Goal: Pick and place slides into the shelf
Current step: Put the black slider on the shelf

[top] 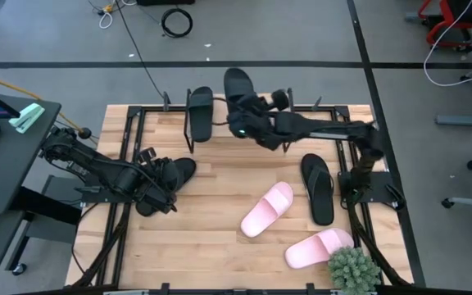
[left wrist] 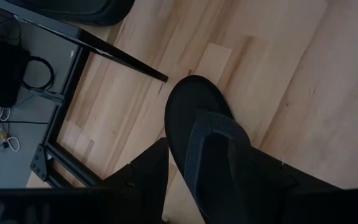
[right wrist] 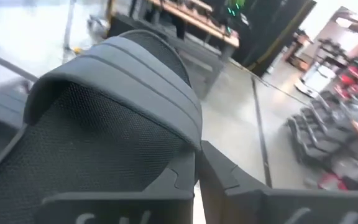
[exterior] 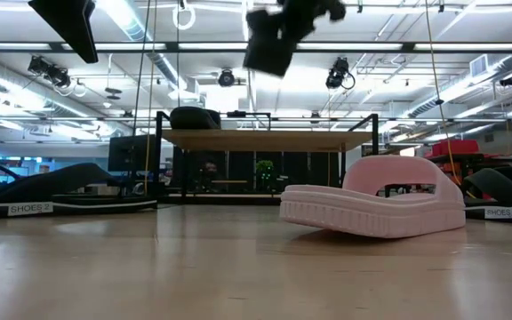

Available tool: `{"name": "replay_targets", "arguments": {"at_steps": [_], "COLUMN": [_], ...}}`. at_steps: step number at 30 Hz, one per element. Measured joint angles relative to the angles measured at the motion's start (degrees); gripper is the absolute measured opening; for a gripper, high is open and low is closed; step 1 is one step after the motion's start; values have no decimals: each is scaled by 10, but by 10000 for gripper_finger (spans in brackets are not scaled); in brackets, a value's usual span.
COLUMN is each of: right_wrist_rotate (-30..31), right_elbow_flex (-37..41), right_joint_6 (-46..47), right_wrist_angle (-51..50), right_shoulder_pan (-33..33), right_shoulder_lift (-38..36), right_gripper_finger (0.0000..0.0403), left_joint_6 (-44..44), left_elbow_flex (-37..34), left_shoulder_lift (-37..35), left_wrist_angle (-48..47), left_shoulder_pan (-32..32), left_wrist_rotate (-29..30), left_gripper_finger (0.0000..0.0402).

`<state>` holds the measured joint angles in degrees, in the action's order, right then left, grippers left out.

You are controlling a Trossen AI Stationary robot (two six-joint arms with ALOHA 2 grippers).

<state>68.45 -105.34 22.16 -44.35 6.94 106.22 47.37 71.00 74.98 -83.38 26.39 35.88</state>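
- Your right pincer is clamped on the strap of a black slide, held up over the far edge of the bench by the shelf.
- That slide could twist or slip out, since only the strap is pinched and the sole hangs free.
- You could also knock the black slide on the shelf, which lies just beside it.
- The carried slide's long axis runs near to far; I cannot tell which end is the toe.
- Your left pincer stands apart, hovering above another black slide lying flat at the bench's left side; closing off-centre could push it away.
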Motion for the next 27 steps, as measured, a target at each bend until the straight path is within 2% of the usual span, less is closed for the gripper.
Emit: {"name": "replay_targets", "arguments": {"at_steps": [3, 8, 14, 27], "right_wrist_rotate": [-8, -60, -118, -169], "right_elbow_flex": [0, 0, 0, 0], "right_joint_6": [39, 82, 79, 77], "right_wrist_angle": [1, 2, 43, 123], "right_shoulder_pan": [25, 60, 84, 95], "right_shoulder_lift": [35, 79, 115, 138], "right_gripper_finger": [7, 8, 7, 13], "left_joint_6": [0, -1, -2, -2], "left_elbow_flex": [0, 0, 0, 0], "left_shoulder_lift": [0, 0, 0, 0], "left_wrist_angle": [0, 0, 0, 0], "left_shoulder_pan": [0, 0, 0, 0], "left_wrist_rotate": [0, 0, 0, 0], "left_gripper_finger": [172, 172, 172, 172]}}
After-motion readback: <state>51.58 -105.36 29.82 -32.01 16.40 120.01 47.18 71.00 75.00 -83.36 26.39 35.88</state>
